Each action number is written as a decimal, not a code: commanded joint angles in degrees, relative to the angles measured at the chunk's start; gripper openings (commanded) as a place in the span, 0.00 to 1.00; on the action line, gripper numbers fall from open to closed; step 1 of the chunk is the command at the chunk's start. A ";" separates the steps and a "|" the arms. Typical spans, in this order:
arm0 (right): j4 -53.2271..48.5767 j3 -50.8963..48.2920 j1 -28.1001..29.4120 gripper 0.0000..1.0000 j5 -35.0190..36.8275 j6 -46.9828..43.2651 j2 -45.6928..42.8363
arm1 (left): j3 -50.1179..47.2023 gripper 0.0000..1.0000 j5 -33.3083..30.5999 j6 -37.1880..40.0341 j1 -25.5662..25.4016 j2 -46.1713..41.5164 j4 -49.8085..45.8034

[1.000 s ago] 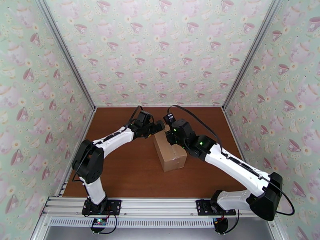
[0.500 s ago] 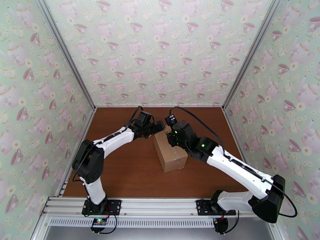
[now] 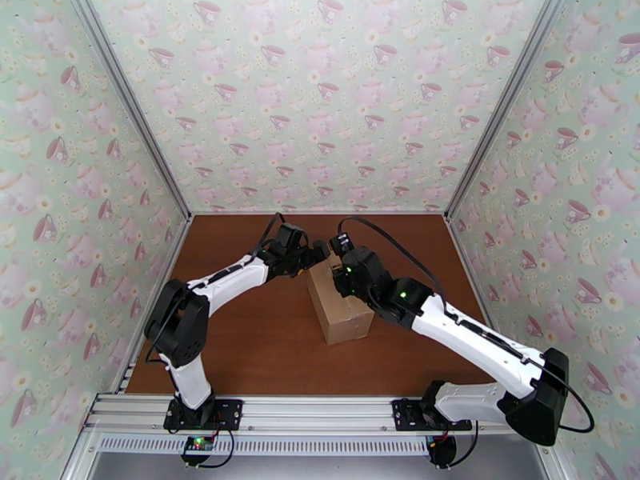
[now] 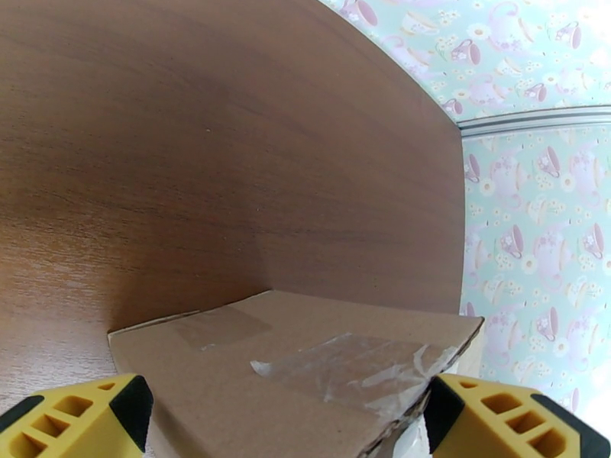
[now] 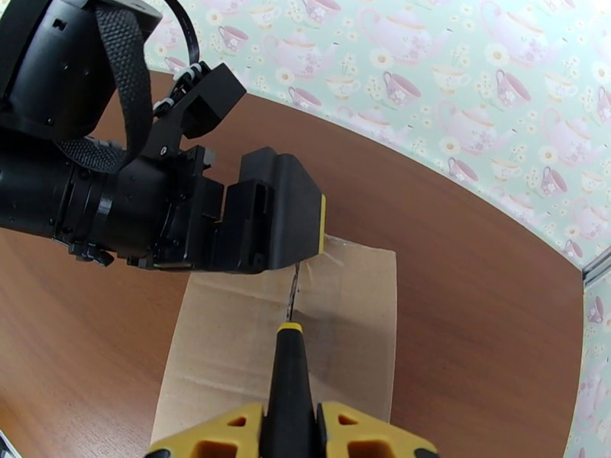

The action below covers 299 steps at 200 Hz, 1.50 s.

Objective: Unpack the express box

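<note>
The left arm reaches from its base at the near left edge of the brown wooden desk toward the middle. Its left pincer stands wide at the far end of the express box, and in the left wrist view one yellow finger shows beside each side of the carton's top. Whether the pads press the cardboard cannot be told. The express box lies closed near the middle of the desk, its long side running away from the arms. A crinkled strip of clear tape sits on its top face. Above that top, a slim tool with a black handle, a yellow ring and a thin metal blade points toward the far edge, its tip just beside the left pincer's pad. The right pincer is closed narrow on the tool's handle, yellow fingers either side. The right arm stretches back to its base at the near right.
</note>
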 commanded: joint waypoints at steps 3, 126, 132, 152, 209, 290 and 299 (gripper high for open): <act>-8.03 1.05 1.79 0.00 -2.48 1.15 -0.93 | -1.71 1.00 -7.34 -1.37 2.06 3.86 -3.48; -11.52 1.70 3.80 0.00 -1.32 3.91 -2.93 | -1.98 0.99 -8.07 -2.17 2.41 5.22 -2.92; -11.69 1.64 4.01 0.00 -1.19 4.08 -3.16 | -1.98 0.99 -8.11 -2.17 2.41 5.28 -2.99; -12.32 1.41 4.34 0.00 -1.04 4.86 -3.72 | -1.98 0.99 -8.33 -2.25 2.40 5.32 -3.05; -13.30 0.60 5.15 0.00 -0.48 6.15 -4.87 | -1.96 0.99 -8.90 -2.30 2.41 5.60 -3.13; -14.59 0.26 5.84 0.00 -0.99 7.82 -5.67 | -1.89 0.99 -9.81 -2.30 2.39 5.22 -3.63; -14.70 0.07 5.90 0.00 -1.04 8.07 -5.60 | -1.89 0.99 -10.03 -2.33 2.38 5.08 -3.67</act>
